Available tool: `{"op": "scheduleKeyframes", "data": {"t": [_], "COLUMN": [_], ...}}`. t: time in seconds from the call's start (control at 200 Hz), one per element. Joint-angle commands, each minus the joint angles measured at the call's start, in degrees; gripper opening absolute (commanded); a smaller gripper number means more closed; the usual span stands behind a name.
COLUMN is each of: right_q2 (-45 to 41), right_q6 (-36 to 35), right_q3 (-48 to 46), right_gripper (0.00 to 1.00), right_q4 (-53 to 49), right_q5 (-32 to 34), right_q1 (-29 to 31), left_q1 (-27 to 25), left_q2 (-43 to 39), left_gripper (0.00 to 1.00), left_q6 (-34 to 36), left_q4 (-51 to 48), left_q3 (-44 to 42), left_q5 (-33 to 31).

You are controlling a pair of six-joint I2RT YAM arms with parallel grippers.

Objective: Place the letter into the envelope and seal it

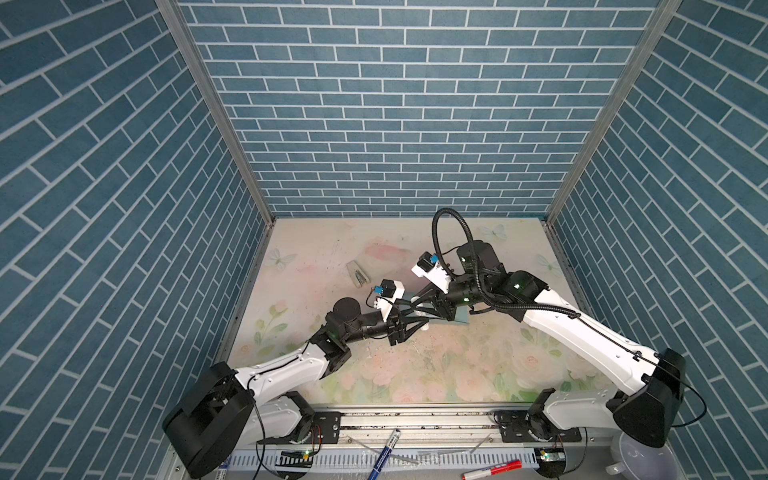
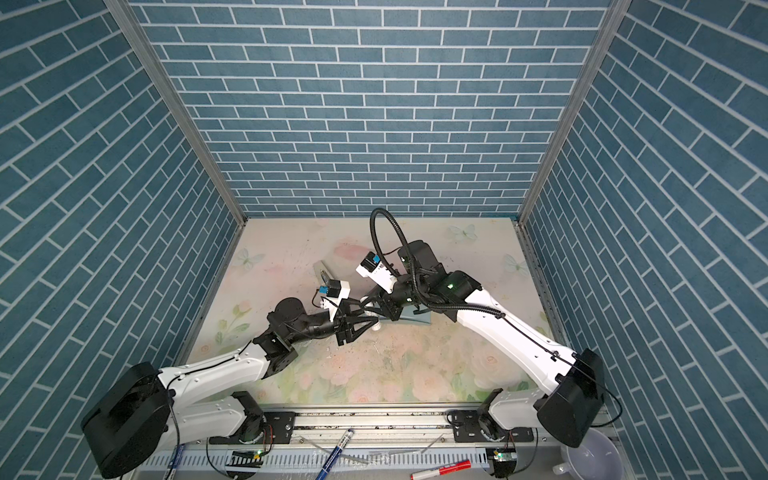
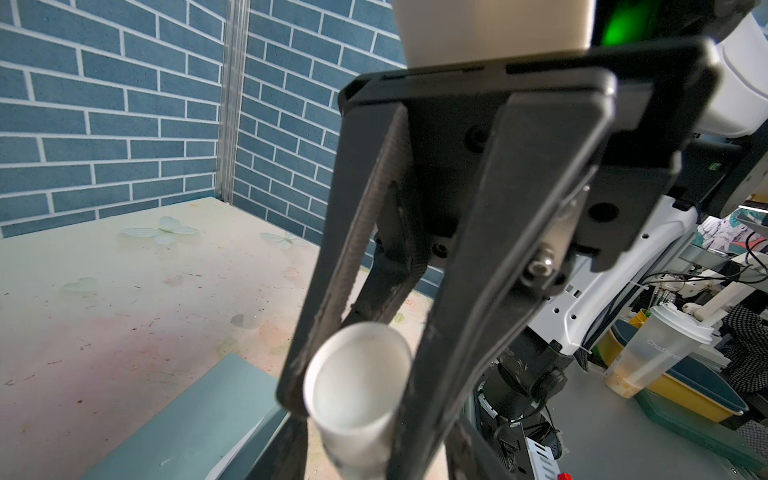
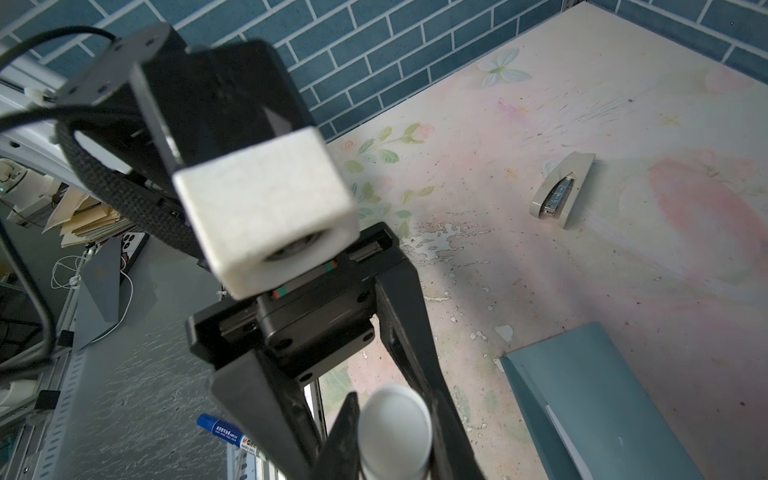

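Blue-brick walls (image 1: 374, 124); floral tabletop (image 1: 436, 365) bears stapler (image 1: 358, 274), envelope (image 4: 602, 395); right fingers (image 3: 332, 291) pinch white tube (image 3: 357, 374).

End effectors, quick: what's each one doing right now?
Left end effector: open, jaws either side of the white cylinder.
Right end effector: shut on the white cylinder.

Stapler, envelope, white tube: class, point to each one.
stapler (image 4: 578, 183): right wrist view, beige body.
envelope (image 4: 615, 395): right wrist view, teal face.
white tube (image 3: 357, 374): left wrist view, round end.
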Motion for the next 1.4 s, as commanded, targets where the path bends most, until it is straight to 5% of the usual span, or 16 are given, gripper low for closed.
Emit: {"op": "scheduleKeyframes", "data": {"t": [0.0,0.33,0.4,0.605,0.71,0.94,1.09,1.395], "right_q2": [0.6,0.3,-0.6,-8.7,-14.0,-18.5,-15.6,-4.7], "right_q6": [-3.5,-3.3,-3.0,-1.7,-0.6,-1.1,-7.7,-15.8], "right_q3": [3.4,2.8,2.1,-6.1,-13.1,-31.0,-39.3,-43.3], "right_gripper": [0.05,0.13,0.27,0.70,0.77,0.82,0.83,0.73], "right_q4": [-0.4,1.2,2.7,12.9,20.9,48.8,67.2,88.8], "right_q5": [-0.9,1.5,3.1,13.9,18.6,22.9,20.6,26.6], "right_q1": [-0.2,-0.1,0.0,-0.1,-0.1,-0.1,0.7,3.0], "left_q1": [0.3,0.4,0.3,0.3,0.3,0.3,0.2,0.3], "left_q2": [0.3,1.6,2.0,2.0,1.9,1.9,2.6,5.7], "left_gripper": [0.47,0.09,0.00,0.00,0.00,0.00,0.00,0.00], "left_q6": [-0.5,-1.6,-2.3,-6.5,-10.8,-22.2,-29.4,-39.6], "left_q4": [2.6,2.5,3.2,7.7,8.8,11.1,13.8,18.3], "left_q3": [1.5,2.1,2.0,0.0,-0.5,0.0,-0.2,-0.7], "left_q5": [1.1,0.7,-0.4,-12.9,-22.1,-34.3,-36.6,-37.7]}}
